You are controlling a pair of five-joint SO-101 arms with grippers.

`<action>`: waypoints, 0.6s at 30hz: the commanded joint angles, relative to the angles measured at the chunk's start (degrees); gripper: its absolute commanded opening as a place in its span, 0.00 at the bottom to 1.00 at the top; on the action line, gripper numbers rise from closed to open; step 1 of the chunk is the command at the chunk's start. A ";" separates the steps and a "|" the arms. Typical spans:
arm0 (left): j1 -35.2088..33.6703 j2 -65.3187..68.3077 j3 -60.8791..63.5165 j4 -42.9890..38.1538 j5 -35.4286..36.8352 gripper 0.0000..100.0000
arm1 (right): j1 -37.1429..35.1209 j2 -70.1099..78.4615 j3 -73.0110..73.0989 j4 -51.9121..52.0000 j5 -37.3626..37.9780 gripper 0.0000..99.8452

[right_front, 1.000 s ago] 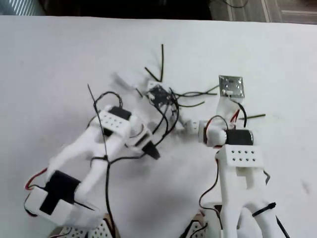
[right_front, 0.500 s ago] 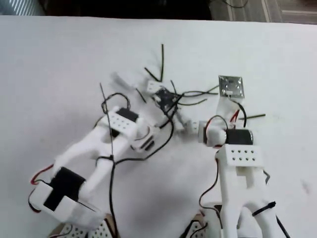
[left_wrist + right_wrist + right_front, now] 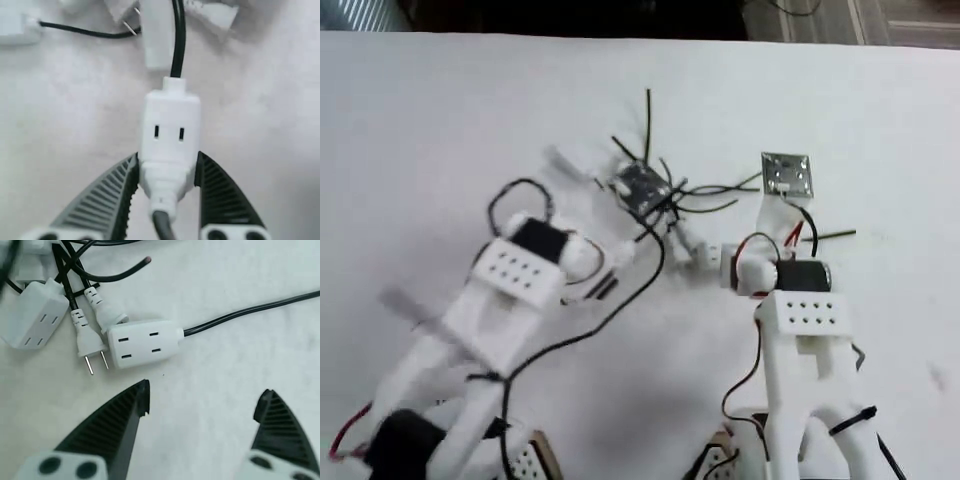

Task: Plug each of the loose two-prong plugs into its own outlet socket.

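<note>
Left wrist view: a white outlet socket (image 3: 168,132) is clasped at its cord end by the left gripper (image 3: 167,160), at lower centre. In the right wrist view, the right gripper (image 3: 206,389) is held wide open and empty; a loose two-prong plug (image 3: 89,344) lies upper left, just beside a socket block (image 3: 144,342). Plug pickup is judged pending; prongs must then be aligned with slots.

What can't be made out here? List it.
High view: cord tangle, too small to tell plugs from sockets.
Left wrist view: past the socket block in the left pincer, white parts are blurred and cut by the edge.
Right wrist view: farther socket block, crossed by cords.
</note>
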 commanded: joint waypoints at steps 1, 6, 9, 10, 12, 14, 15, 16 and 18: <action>-6.11 -11.03 -0.79 1.14 -0.79 0.02 | 0.48 0.04 -0.70 -0.84 -0.09 0.33; -15.69 -9.45 -2.64 -2.99 -0.88 0.02 | 0.48 0.04 -0.70 -0.75 -0.09 0.33; -19.91 -4.00 -5.54 -7.38 -1.32 0.02 | 0.40 0.04 0.44 -1.80 -0.09 0.33; -20.70 -1.63 -6.95 -8.79 -2.37 0.02 | 0.40 0.04 0.53 -2.15 -0.09 0.33; -22.02 3.82 -10.29 -11.43 -3.43 0.02 | 0.40 0.04 0.97 -2.59 -0.09 0.33; -23.60 9.98 -14.68 -13.27 -3.34 0.02 | 0.40 0.04 1.05 -2.59 -0.09 0.33; -24.31 13.14 -17.32 -13.98 -3.34 0.02 | 0.40 0.04 1.05 -2.59 -0.09 0.33; -25.10 16.40 -19.96 -14.59 -3.34 0.02 | 0.40 0.04 1.05 -2.59 -0.09 0.33; -26.51 23.34 -25.85 -15.30 -3.34 0.02 | 0.40 0.04 1.05 -2.59 -0.09 0.33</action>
